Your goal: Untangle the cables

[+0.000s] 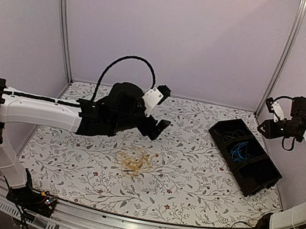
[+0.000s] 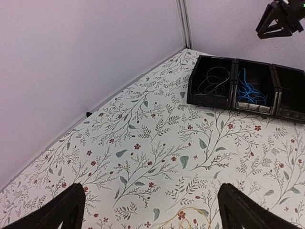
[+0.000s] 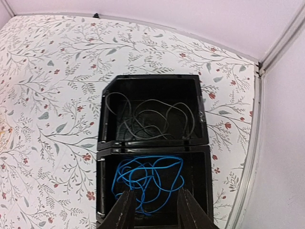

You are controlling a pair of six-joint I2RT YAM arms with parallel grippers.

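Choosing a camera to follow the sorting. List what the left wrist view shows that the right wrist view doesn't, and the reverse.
Only left wrist: the open left gripper's fingers, the black bin's third compartment, the right gripper from outside. Only right wrist: the right gripper's own fingers, apart, above the blue cable. Both: yellow cable at the edge, the black bin, a grey cable in one compartment, the blue cable in the next.

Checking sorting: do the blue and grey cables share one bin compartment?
No, the blue cable lies in a separate compartment beside the grey cable.
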